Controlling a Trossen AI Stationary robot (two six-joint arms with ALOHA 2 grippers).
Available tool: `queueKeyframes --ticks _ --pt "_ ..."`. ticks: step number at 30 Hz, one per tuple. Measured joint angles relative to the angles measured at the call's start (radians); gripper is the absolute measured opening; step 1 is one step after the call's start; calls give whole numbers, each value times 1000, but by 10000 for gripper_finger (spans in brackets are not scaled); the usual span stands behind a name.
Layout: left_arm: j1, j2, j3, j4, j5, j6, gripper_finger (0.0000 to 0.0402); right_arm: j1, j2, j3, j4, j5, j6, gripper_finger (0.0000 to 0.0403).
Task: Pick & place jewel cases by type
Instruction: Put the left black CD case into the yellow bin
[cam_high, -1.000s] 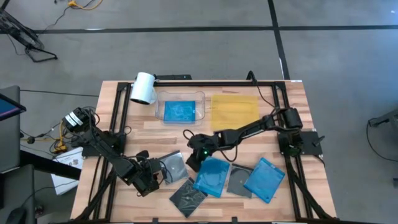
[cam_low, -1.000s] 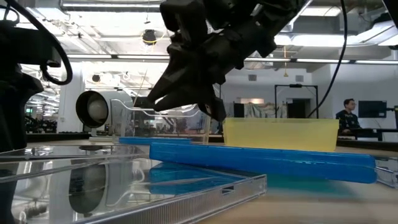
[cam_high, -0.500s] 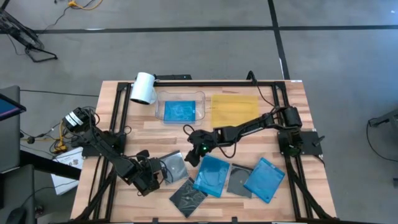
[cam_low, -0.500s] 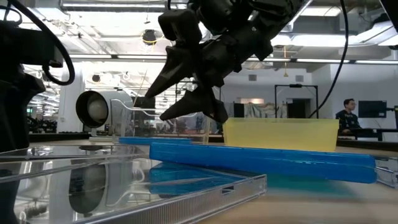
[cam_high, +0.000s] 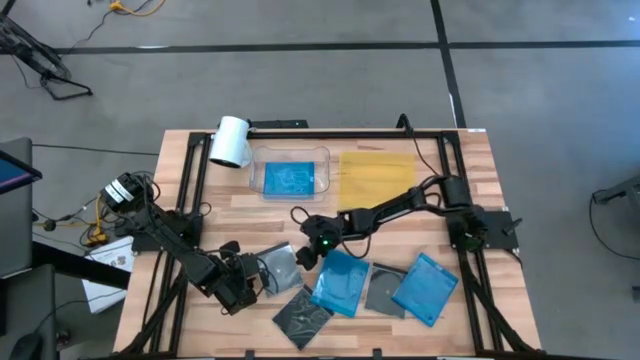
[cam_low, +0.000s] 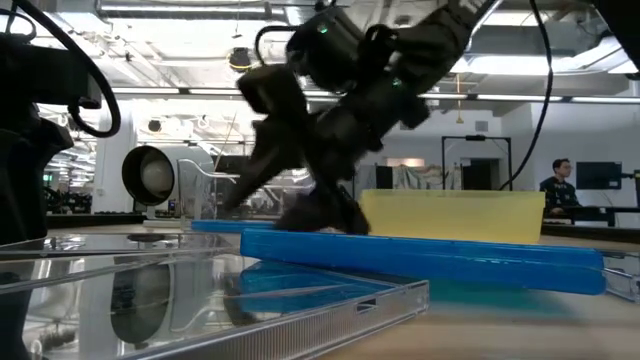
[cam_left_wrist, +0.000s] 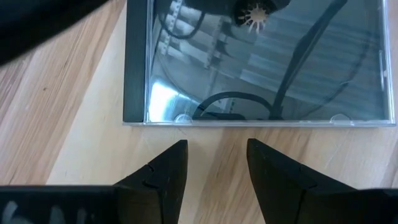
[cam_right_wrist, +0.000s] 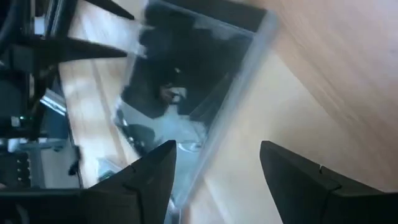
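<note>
A grey-clear jewel case (cam_high: 278, 268) lies flat on the table between my two grippers. My left gripper (cam_left_wrist: 216, 163) is open just short of its left edge (cam_left_wrist: 249, 122) and touches nothing. My right gripper (cam_high: 304, 254) is open and low over the case's right edge (cam_right_wrist: 231, 106), with a finger on either side. Two more grey cases (cam_high: 303, 315) (cam_high: 383, 292) and two blue jewel cases (cam_high: 340, 282) (cam_high: 425, 288) lie along the near side. A third blue case (cam_high: 290, 178) lies in the clear tray (cam_high: 322, 156). My right gripper comes down slanting from the table's right over the grey case's right edge (cam_right_wrist: 231, 106). Whether either finger touches it, I cannot tell.
The yellow tray (cam_high: 378, 178) sits beside the clear tray at the far side. A white cylinder (cam_high: 230, 142) lies at the far left corner. Black frame rails (cam_high: 190, 200) run along both sides of the table. A person (cam_low: 560, 185) sits far behind.
My right gripper has opened partway. It has also come down toward the table, a little toward the left edge and the grey case. The cases have stayed where they were.
</note>
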Motion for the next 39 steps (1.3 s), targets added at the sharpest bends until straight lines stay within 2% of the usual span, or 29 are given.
queueKeyframes --ticks 5,15,21,24,29,35,39 --pt "0 0 0 4 5 1 160 -6 20 53 -35 -17 -7 229" --pt "11 0 0 7 -51 13 160 -6 27 58 -95 -16 -6 228" --pt "2 0 0 4 -6 2 160 -7 26 59 -106 -18 -7 228" --pt "4 0 0 4 57 2 160 -13 26 59 -101 -19 -6 228" --pt "4 0 0 37 32 70 160 -13 26 58 -97 -18 0 228" --pt "16 90 9 119 26 133 160 -13 26 58 -94 -19 11 228" --pt "14 124 13 156 -10 119 159 -18 26 58 -97 -24 11 228"
